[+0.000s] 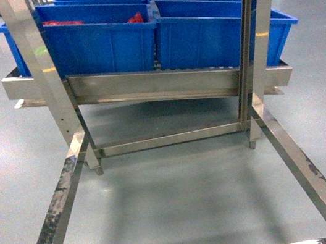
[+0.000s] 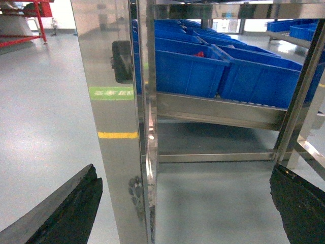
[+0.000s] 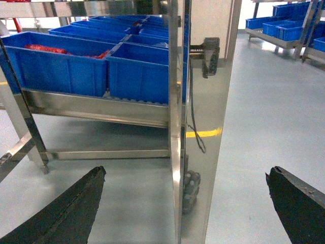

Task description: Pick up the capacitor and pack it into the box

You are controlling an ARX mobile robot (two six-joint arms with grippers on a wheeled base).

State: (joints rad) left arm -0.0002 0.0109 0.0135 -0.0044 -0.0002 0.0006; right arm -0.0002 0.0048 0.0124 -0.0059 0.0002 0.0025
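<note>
Head view: grey floor point(image 1: 175, 195), steel rack frame point(image 1: 54, 109), blue bins point(image 1: 100, 48) on the tilted shelf, red parts inside; neither gripper and no pink box shows here.
Left wrist: left gripper point(image 2: 183, 203) fingers spread wide, empty, steel post point(image 2: 114, 127) between them, yellow floor line reflected.
Right wrist: right gripper point(image 3: 185, 201) spread wide, empty, straddling another post point(image 3: 200, 127); box not visible in any view.

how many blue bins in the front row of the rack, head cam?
2 side by side on the steel rack: left bin, right bin. More bins line up behind them, partly hidden, so the total cannot be counted.
</note>
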